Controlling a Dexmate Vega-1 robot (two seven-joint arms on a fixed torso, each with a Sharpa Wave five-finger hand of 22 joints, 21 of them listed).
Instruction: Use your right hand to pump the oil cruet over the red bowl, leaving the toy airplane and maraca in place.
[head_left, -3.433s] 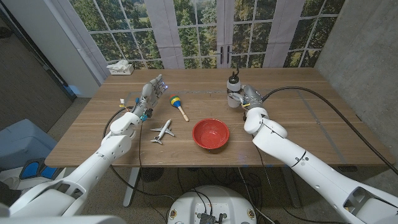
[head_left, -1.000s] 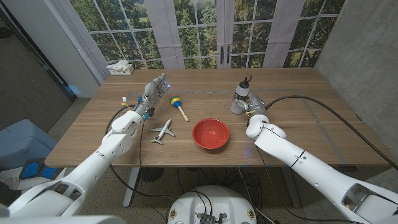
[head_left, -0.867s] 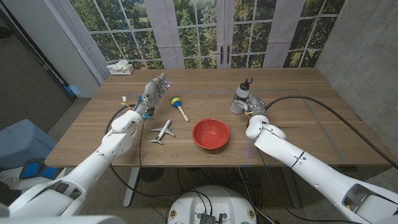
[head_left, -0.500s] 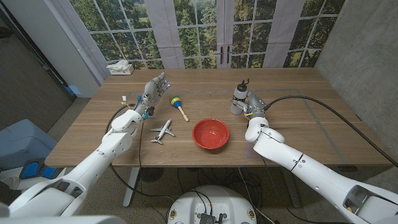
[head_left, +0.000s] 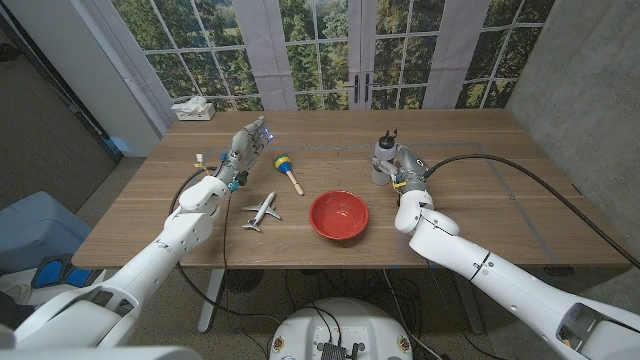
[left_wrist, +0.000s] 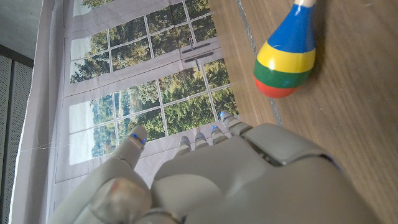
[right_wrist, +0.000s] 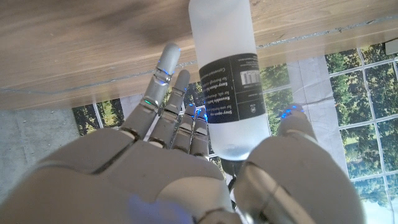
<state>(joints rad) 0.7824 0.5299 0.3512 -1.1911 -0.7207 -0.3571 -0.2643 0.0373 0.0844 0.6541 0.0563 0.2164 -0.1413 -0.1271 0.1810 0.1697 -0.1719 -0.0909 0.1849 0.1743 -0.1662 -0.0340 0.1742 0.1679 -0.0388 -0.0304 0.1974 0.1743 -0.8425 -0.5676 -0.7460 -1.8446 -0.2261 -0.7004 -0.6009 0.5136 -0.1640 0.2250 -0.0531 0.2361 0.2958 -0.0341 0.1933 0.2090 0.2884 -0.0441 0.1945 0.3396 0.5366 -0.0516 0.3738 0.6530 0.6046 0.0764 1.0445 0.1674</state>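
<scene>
**Q:** Right hand (head_left: 403, 170) first — what was it doing, and what could have gone wrong from there?

**A:** It stood at the oil cruet (head_left: 381, 158), toward the far right of the desk (head_left: 480, 200). In the right wrist view the fingers (right_wrist: 163, 74) reached up one side of the frosted bottle and the thumb the other, spread and no longer pressing in. I judged it apart around the cruet, not clamped on it. A lift attempted from that loose cradle could have let the smooth bottle slide out or topple.

**Q:** And nearer the robot?

**A:** Nearest lay the red bowl (head_left: 338, 215), well apart from the cruet. The bottle had to travel over it before any pumping, or the oil would have landed on the wood. A low carry could have clipped the bowl's rim and shoved it.

**Q:** The things to be left alone?

**A:** The toy airplane (head_left: 262, 211) lay just left of the bowl, and the maraca (head_left: 287, 170) further back. A wide swing past the bowl could have knocked the airplane.

**Q:** The other hand?

**A:** The left hand (head_left: 243, 152) was raised near the maraca, fingers apart, holding nothing. Any drift toward the maraca's striped head (left_wrist: 287, 61) could have rolled it.
</scene>
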